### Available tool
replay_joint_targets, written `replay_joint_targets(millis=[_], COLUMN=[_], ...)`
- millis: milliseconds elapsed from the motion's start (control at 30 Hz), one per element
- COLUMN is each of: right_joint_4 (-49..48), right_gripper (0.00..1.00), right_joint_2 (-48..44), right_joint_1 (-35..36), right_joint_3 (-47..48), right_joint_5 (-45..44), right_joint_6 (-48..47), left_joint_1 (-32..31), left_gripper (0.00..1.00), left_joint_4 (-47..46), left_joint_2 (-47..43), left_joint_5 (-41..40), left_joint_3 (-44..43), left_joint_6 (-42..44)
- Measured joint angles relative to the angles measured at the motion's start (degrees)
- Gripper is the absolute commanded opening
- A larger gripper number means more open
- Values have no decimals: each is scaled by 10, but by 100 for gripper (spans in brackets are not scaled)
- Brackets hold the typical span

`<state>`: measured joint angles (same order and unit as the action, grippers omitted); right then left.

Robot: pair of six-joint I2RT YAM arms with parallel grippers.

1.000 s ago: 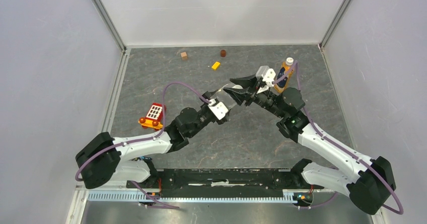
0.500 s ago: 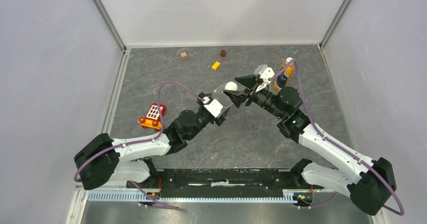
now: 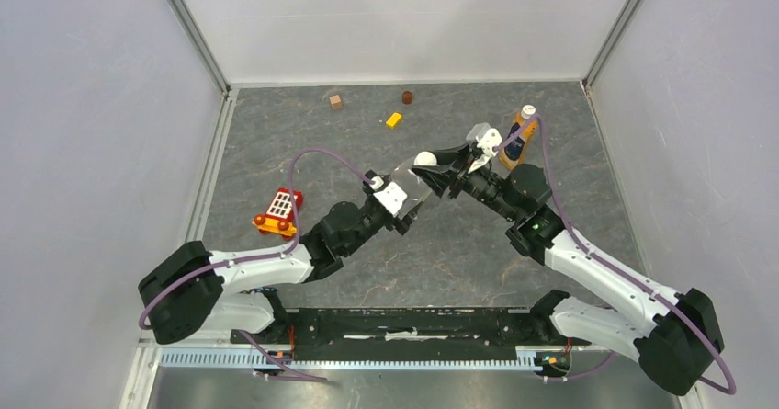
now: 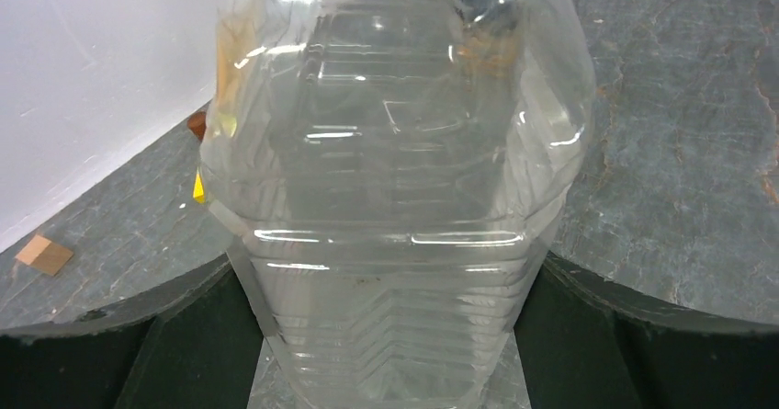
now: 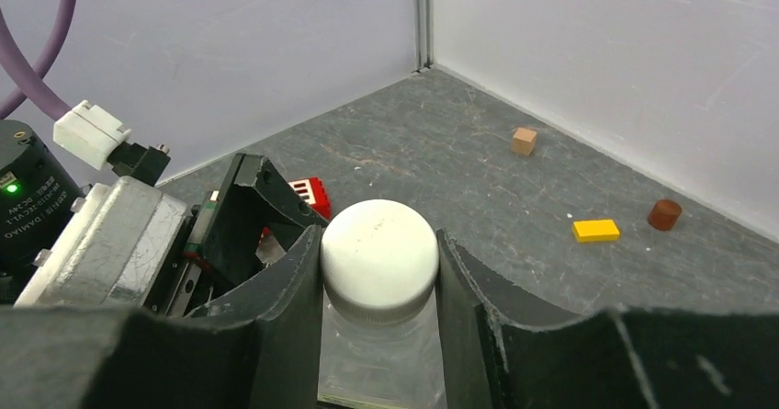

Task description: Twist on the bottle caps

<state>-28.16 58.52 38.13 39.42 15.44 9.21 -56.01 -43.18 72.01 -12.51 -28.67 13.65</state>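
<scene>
Grey stone-look table (image 3: 276,133), white walls: clear bottle being capped.
Two bottles, two caps. The left gripper (image 3: 410,182) is opening around the clear bottle (image 4: 395,198) mid-table, tilted, letting it go. The right gripper (image 5: 378,276) pinches the white cap (image 5: 378,244), seated on the neck ready for twisting. The orange bottle (image 3: 511,149) stands far right, second cap (image 3: 527,111) already on.
</scene>
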Motion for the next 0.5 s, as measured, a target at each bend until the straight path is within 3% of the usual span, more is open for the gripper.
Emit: replay_joint_targets(millis=[300, 500], right_joint_4=[61, 87], right_gripper=[0, 0], right_joint_2=[-21, -34], right_joint_1=[-71, -112], right_joint_3=[-20, -28], right_joint_5=[-75, -152], right_joint_6=[-48, -95], left_joint_1=[3, 34], left_gripper=[100, 100], left_joint_4=[12, 96], left_joint_2=[-33, -110], left_joint_5=[3, -10], left_joint_3=[17, 32], left_joint_6=[-30, -46])
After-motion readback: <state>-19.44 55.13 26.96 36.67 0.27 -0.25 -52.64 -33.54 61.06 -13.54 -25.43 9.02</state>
